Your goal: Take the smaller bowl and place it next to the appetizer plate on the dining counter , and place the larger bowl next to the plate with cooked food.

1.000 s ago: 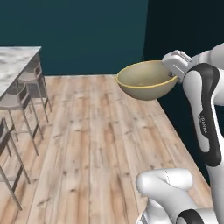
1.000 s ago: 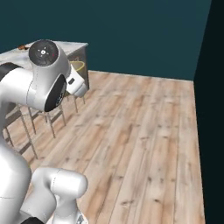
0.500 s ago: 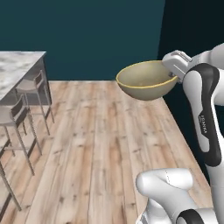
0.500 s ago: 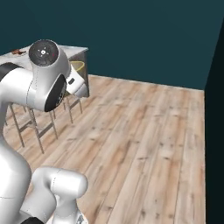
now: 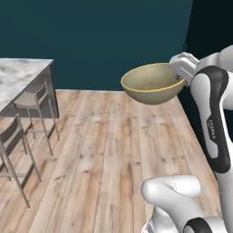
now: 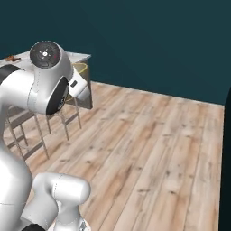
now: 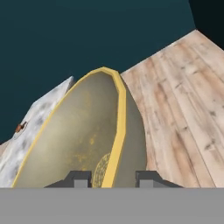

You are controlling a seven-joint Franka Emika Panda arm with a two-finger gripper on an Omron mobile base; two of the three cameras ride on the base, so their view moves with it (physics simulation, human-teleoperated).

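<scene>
I have the larger bowl (image 5: 153, 83) up in the air, carried level over the wood floor (image 5: 109, 150), well to the right of the dining counter (image 5: 18, 77) and its grey chairs (image 5: 32, 98). The gripper (image 7: 114, 177) is clamped on the bowl's yellowish rim (image 7: 119, 127), one finger inside the wall and one outside, at the bowl's right edge as the left base view shows it. I judge this bowl stiff and probably ceramic-like, so it will not flex, but it is wide and deep and held from one point on the rim, so its weight hangs off to one side and could twist or slip in the pinch if I swing fast. The glazed surface looks smooth, which adds to that risk. On the far end of the counter I can make out a small reddish-brown item (image 7: 20, 127), too small to identify.
</scene>
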